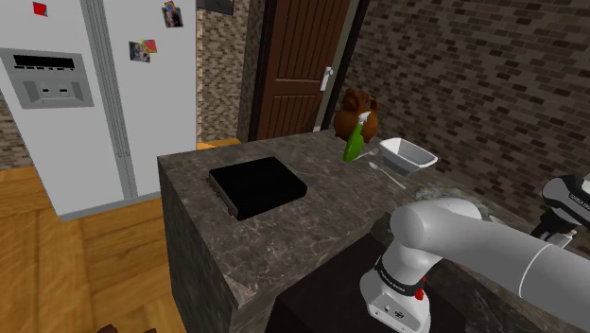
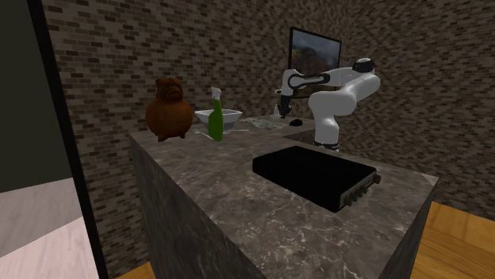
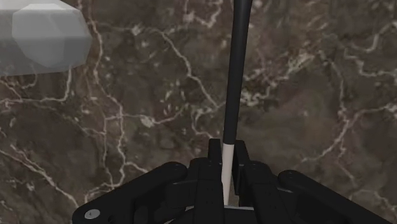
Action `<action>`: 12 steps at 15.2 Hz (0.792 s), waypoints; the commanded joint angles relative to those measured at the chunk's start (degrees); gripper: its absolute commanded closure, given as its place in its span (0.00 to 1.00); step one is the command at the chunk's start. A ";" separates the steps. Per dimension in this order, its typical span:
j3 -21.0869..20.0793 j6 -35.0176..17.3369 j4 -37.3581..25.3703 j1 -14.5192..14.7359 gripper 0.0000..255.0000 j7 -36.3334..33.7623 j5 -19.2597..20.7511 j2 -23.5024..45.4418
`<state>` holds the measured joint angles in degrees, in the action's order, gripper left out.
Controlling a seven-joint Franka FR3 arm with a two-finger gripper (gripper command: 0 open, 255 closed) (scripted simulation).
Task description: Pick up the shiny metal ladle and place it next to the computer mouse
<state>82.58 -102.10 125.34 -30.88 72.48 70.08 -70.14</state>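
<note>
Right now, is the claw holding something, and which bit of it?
Yes. The claw is shut on the ladle, pinching the pale end of its thin handle. The dark rest sticks out ahead.

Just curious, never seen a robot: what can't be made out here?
Wrist view: the slender dark handle clasped in the black hand runs off the top edge, hiding its end.
Wrist view: pale grey lump, cut by the corner.
Second exterior view: the small dark object near the hand is too distant.
</note>
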 commanded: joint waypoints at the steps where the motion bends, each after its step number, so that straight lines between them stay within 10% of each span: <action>1: 0.01 -0.02 0.02 -0.01 1.00 -0.01 0.02 -0.01; 2: 0.01 -0.02 0.02 -0.01 1.00 -0.01 0.02 -0.01; 3: 0.01 -0.02 0.02 -0.01 0.00 -0.01 0.02 -0.01; 12: -5.74 4.19 -1.86 -1.26 0.00 1.28 -4.62 1.52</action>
<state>78.07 -98.92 124.08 -31.84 73.27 66.50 -68.93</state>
